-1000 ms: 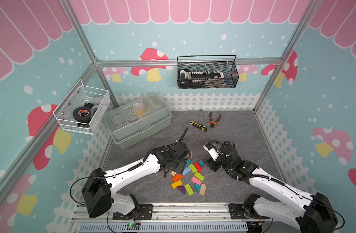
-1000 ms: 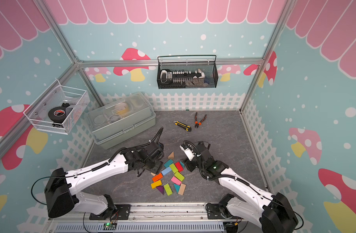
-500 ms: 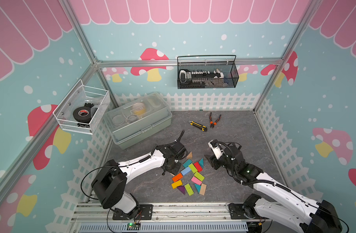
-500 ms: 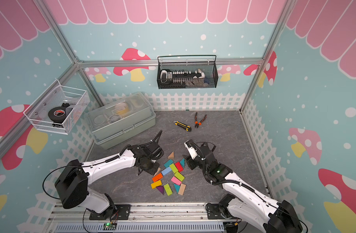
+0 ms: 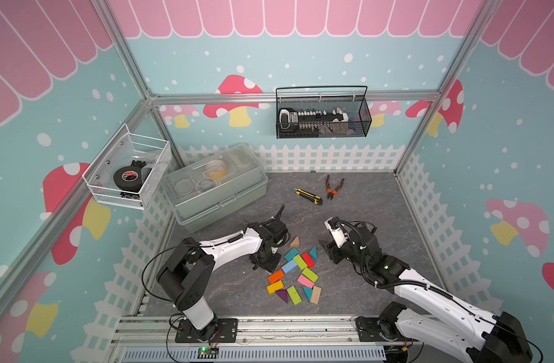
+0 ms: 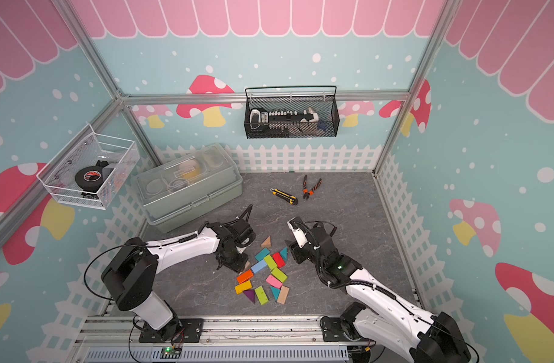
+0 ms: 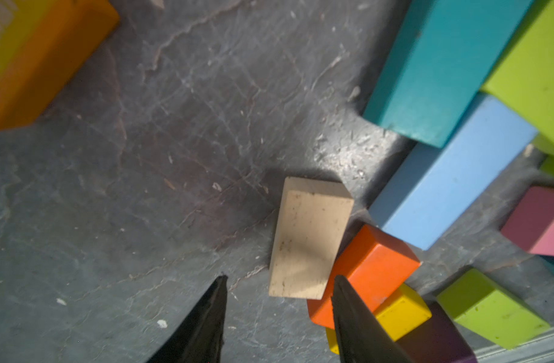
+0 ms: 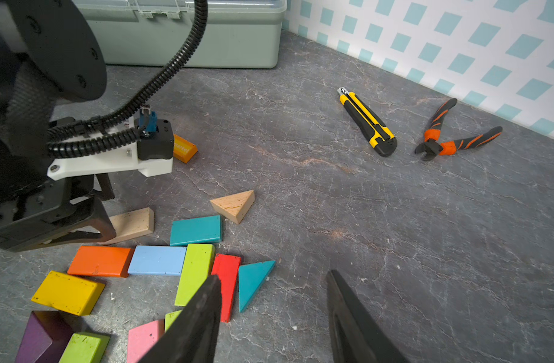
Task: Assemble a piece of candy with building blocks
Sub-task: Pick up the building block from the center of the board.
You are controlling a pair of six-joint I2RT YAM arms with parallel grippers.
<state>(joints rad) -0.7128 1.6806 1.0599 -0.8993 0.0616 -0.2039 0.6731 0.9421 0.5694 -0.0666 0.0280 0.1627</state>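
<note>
We see the grey desk (image 5: 363, 201) with the toolbox (image 5: 216, 185) at 10 o'clock, building blocks (image 5: 296, 273) clustered at 6 o'clock, left gripper (image 7: 278, 283) jaws apart, empty, straddling a tan block (image 7: 310, 242), right gripper (image 8: 274, 279) jaws apart, empty, above bare desk.

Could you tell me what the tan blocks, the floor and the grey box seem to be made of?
Tan blocks: bare, unpainted wood, by the visible grain and dark specks; matte.
Floor: looks like dark grey stone or a stone-print mat, veined and scuffed with a slight sheen; which one is unclear.
Grey box: probably moulded plastic, smooth and satin, with a clear lid.
</note>
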